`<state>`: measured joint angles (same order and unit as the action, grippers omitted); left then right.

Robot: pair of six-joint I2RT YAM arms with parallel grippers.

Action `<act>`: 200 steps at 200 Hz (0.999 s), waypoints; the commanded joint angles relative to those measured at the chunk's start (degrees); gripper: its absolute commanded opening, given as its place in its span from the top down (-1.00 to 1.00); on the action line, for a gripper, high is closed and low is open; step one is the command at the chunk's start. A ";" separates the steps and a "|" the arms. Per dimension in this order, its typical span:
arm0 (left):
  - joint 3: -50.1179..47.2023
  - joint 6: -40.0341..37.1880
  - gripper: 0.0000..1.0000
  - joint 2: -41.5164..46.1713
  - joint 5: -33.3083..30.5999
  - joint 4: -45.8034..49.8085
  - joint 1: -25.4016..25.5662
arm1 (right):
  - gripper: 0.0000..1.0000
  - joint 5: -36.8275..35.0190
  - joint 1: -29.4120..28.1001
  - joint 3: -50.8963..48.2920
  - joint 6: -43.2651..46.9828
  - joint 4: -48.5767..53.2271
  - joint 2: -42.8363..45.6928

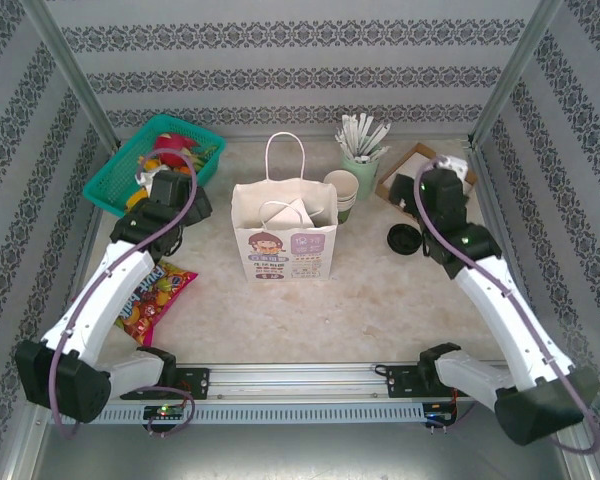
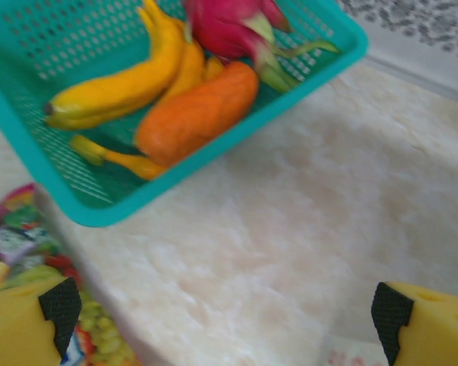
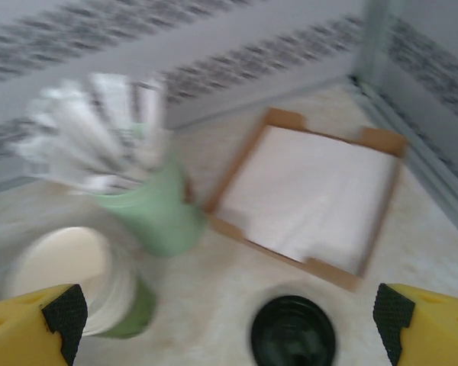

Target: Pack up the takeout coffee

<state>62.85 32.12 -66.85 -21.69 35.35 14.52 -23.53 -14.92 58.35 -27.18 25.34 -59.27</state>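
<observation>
Black cup lids (image 3: 293, 333), lying flat, ungripped, framed by the wide-spread right gripper (image 3: 227, 314)

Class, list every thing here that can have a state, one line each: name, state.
black cup lids: loose, lying flat
paper bag: open, upright
stack of cups: lidless, upright
basket: holds fruit
left gripper: jaws open, empty
right gripper: jaws open, empty

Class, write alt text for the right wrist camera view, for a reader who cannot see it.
Black cup lids lie between the open yellow fingers of the right end effector. Behind are a green cup of white sticks, a cream cup stack and a cardboard tray of white paper.
</observation>
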 commanded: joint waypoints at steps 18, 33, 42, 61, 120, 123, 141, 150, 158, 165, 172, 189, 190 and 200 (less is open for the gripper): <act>-10.02 -7.13 -0.99 3.00 -22.97 -12.51 -1.73 | -0.96 -0.60 10.32 -14.72 -5.52 -11.06 4.30; -13.79 -7.64 -0.99 2.48 -27.83 -15.41 -3.48 | -0.96 0.11 12.71 -18.67 -3.69 -13.39 3.53; -16.21 -7.59 -0.99 2.13 -28.45 -17.11 -5.23 | -0.96 0.88 13.69 -20.46 -1.83 -14.94 2.47; -21.61 -8.89 -0.99 1.22 -25.42 -22.75 -9.71 | -0.96 2.87 14.94 -22.87 2.90 -18.27 -1.85; -29.98 -17.34 -0.99 -5.66 0.34 -40.98 -19.68 | -0.96 10.37 15.62 -24.22 15.43 -33.78 -17.68; -30.06 -17.76 -0.99 -6.31 1.53 -41.75 -19.83 | -0.96 10.59 15.66 -24.46 15.86 -35.14 -18.06; -31.58 -20.52 -0.99 -10.14 6.65 -49.99 -20.15 | -0.96 12.38 15.70 -24.63 17.93 -40.61 -20.36; -33.02 -20.75 -0.99 -11.71 9.18 -55.34 -20.15 | -0.95 13.65 15.63 -24.73 19.14 -43.26 -21.06; -34.06 -19.74 -0.99 -12.54 10.95 -58.79 -20.13 | -0.95 14.26 15.67 -25.30 19.93 -46.36 -21.71; -34.94 -19.47 -0.99 -13.21 12.65 -61.93 -20.06 | -0.96 14.77 15.68 -25.64 20.44 -48.69 -22.20; -35.23 -19.57 -0.99 -13.59 13.73 -63.27 -20.10 | -0.96 15.52 15.66 -25.79 21.06 -50.59 -22.73; -35.94 -22.12 -0.99 -14.70 16.04 -68.42 -20.07 | -0.96 17.75 15.60 -26.87 22.04 -56.16 -23.97; -36.12 -22.37 -0.99 -14.79 16.19 -68.89 -20.11 | -0.96 17.87 15.57 -26.79 22.15 -56.18 -24.10; -37.15 -22.94 -0.99 -15.74 18.14 -72.24 -20.18 | -0.96 18.82 15.46 -26.55 22.55 -56.32 -24.93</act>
<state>27.33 12.69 -81.12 -10.59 -21.85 -5.02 -8.82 0.40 32.64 -7.70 -21.85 -82.35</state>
